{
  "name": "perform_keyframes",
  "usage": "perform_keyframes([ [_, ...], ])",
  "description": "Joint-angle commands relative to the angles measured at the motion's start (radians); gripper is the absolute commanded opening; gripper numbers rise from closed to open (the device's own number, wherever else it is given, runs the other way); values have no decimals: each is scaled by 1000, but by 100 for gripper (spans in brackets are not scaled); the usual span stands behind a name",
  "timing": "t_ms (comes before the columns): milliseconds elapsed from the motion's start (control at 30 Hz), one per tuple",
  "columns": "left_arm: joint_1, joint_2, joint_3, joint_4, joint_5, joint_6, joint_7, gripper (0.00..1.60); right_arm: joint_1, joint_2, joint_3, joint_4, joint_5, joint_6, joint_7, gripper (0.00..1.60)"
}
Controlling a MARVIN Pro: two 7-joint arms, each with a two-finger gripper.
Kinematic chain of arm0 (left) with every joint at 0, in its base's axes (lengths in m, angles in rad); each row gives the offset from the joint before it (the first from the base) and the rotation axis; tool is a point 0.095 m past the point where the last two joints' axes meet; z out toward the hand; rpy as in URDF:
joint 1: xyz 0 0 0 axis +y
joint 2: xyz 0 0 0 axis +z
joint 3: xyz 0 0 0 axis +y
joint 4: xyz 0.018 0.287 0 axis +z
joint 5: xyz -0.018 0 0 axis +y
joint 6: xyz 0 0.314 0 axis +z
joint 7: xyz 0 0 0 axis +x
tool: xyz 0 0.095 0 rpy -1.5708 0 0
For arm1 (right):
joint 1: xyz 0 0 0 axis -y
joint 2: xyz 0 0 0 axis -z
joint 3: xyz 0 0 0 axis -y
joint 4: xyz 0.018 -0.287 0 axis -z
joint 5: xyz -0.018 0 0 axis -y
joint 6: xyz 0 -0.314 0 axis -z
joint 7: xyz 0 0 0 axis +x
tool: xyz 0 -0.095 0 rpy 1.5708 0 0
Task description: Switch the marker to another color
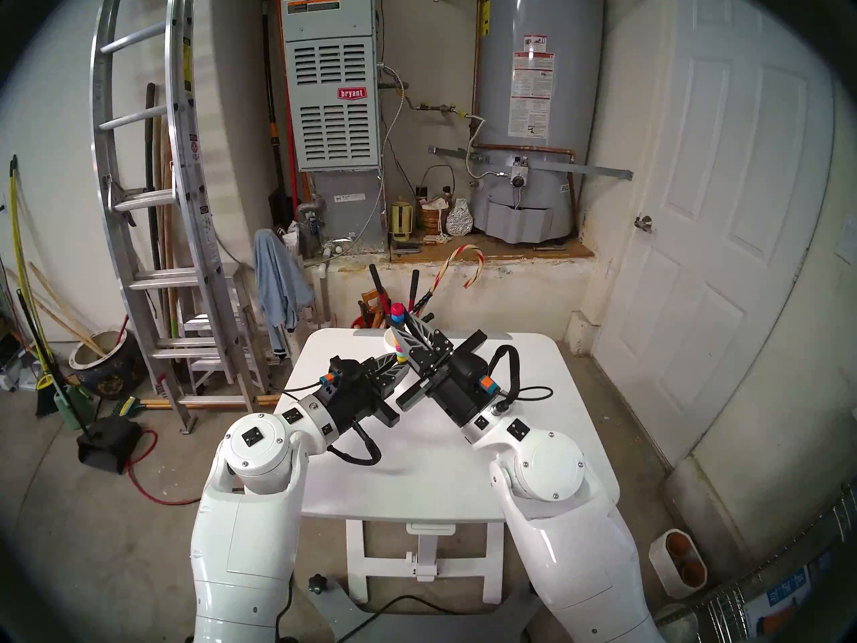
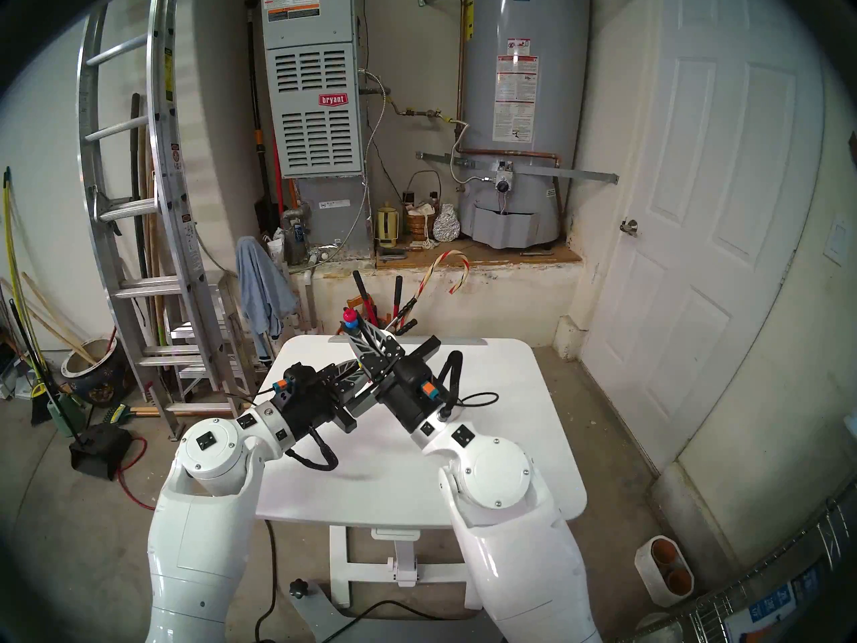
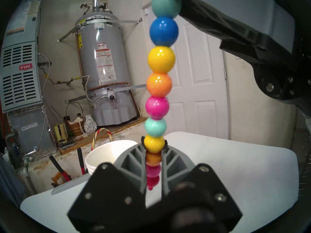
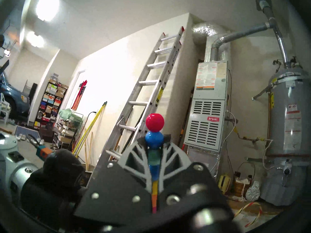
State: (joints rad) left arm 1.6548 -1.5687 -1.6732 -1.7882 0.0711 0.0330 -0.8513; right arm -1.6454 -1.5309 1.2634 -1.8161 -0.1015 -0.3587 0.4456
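A white tabletop [image 1: 533,424] is seen from the robot's head, with both arms reaching over it and meeting near its far edge. A white paper cup [image 3: 107,153] stands there on the tabletop, just beyond the two hands. Behind the far edge, black- and red-handled tools [image 1: 378,287] and a red-and-white striped candy cane [image 1: 457,266] stick up from the floor side.

The marker [image 1: 399,336] is held upright in the air above the far part of the tabletop, gripped at both ends. The right hand [image 4: 154,153] is closed around its upper part: a blue bead is pinched at the fingertips, a red bead stands free above them, and teal, blue, yellow and orange segments are seen running down between the fingers [image 4: 171,158]. The left hand [image 3: 154,153] is closed around the lower end: a yellow bead sits at the fingertips, with orange, pink and a small red tip seen below it between the grey ribbed fingers [image 3: 133,160].

In the left wrist view, the marker is shown as a straight string of glossy round beads, slightly blurred. Between the two hands, the exposed beads are read from the top as teal, blue, yellow, orange, pink and teal. The beads are stacked touching one another, with no gap visible.
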Motion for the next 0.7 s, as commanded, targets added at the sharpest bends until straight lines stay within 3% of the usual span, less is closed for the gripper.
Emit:
perform_keyframes([
  [0, -15, -13, -18, -75, -41, 28, -14, 0, -11, -9, -1, 35, -29, -63, -31, 0],
  [367, -9, -14, -31, -102, -41, 19, -49, 0, 7, -16, 2, 105, -48, -82, -52, 0],
  [667, -1, -17, -19, -87, -22, 8, -60, 0, 14, -17, -4, 88, -54, -74, -54, 0],
])
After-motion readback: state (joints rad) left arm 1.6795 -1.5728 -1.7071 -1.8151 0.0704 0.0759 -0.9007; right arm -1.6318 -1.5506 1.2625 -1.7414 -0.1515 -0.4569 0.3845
